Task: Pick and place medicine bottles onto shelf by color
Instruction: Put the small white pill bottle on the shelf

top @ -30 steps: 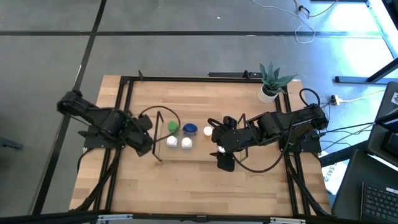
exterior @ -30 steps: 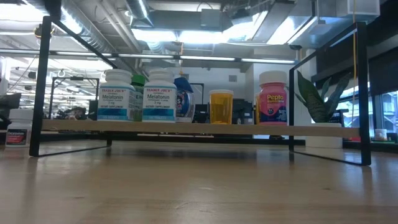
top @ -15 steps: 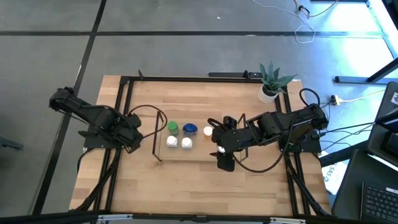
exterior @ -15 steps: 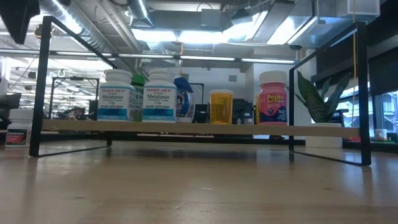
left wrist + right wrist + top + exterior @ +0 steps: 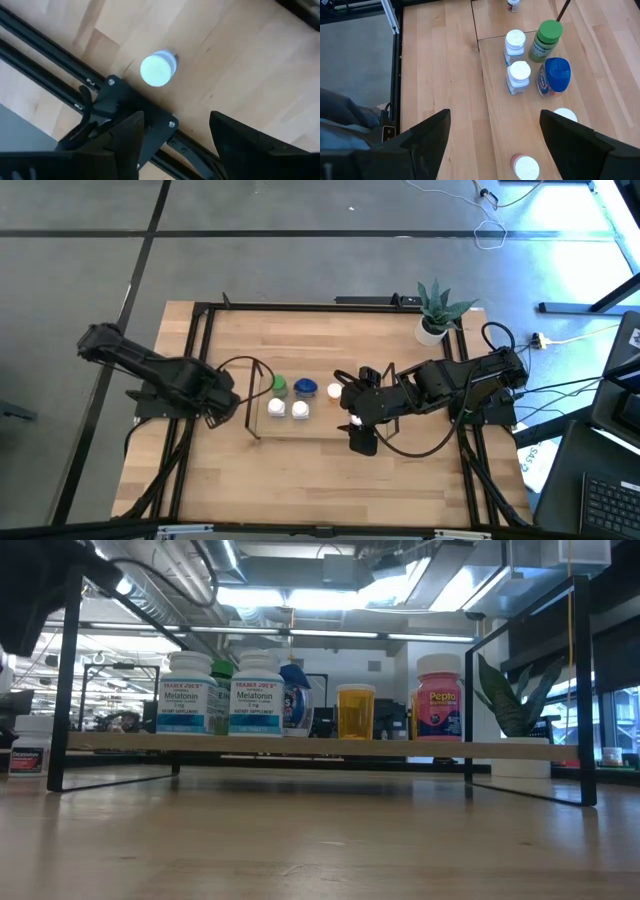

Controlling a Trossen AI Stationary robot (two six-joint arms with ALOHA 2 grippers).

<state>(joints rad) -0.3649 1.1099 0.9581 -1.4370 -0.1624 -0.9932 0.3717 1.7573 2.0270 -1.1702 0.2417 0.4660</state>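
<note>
The shelf (image 5: 305, 423) holds several medicine bottles: two white-capped (image 5: 184, 693) (image 5: 255, 693), a green-capped (image 5: 278, 385), a blue-capped (image 5: 306, 389), an amber (image 5: 356, 712) and a pink one (image 5: 439, 697). Another small white-capped bottle (image 5: 157, 70) stands upright on the table left of the shelf, beside the black frame. My left gripper (image 5: 175, 145) points down above that bottle, open and with nothing between its fingers. The arm hides the bottle in the high view. My right gripper (image 5: 495, 150) hovers open over the shelf's right end, above the pink bottle (image 5: 525, 167).
A black frame (image 5: 200, 360) edges the table, and its rail and bracket (image 5: 125, 100) run right beside the lone bottle. A potted plant (image 5: 437, 315) stands at the far right corner. The shelf's upright wire end (image 5: 255, 395) rises close to my left arm.
My left gripper has come down left of the shelf, pulling a little away from the shelf's left end. Its arm now shows dark at the low view's top left. The bottles have stayed where they were.
</note>
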